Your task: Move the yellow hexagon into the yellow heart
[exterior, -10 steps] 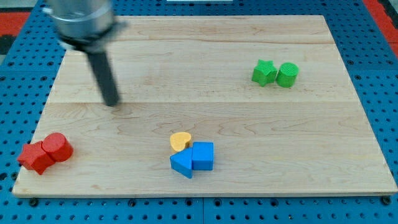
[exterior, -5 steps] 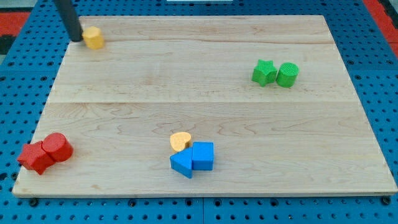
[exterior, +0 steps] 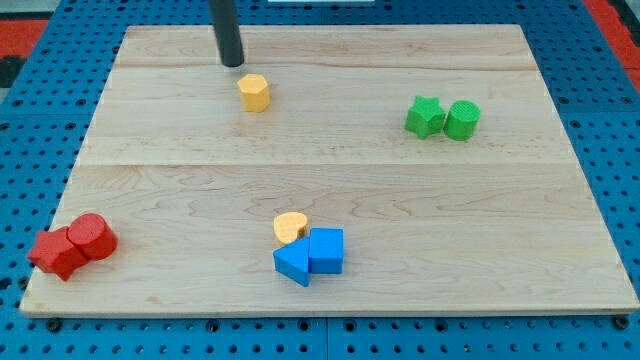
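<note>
The yellow hexagon (exterior: 254,92) lies on the wooden board (exterior: 400,190), left of centre near the view's top. My tip (exterior: 233,63) stands just above and left of it, a small gap apart. The yellow heart (exterior: 290,227) lies low in the middle of the board, well below the hexagon. It touches the two blue blocks.
A blue block (exterior: 293,263) and a blue cube (exterior: 326,250) sit against the heart's lower side. A green star (exterior: 425,117) and a green cylinder (exterior: 462,120) sit at the right. A red star (exterior: 56,252) and a red cylinder (exterior: 93,237) sit at the bottom left.
The yellow hexagon has slid right and slightly down from the top left corner. My tip has moved right with it, staying at its upper left.
</note>
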Available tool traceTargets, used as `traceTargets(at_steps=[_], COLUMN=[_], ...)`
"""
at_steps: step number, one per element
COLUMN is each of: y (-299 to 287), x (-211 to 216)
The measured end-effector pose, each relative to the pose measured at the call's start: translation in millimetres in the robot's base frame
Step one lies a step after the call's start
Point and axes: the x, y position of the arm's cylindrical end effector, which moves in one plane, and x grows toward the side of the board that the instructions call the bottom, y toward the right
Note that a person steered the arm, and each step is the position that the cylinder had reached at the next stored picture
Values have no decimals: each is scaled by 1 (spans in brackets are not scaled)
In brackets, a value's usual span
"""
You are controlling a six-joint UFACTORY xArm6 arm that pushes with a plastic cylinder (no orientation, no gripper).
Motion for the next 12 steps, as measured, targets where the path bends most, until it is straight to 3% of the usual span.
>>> traceTargets(at_steps=[2, 4, 7, 8, 9, 11, 12], y=[34, -1, 39, 42, -2, 25, 2], x=[111, 41, 197, 147, 148, 252, 242])
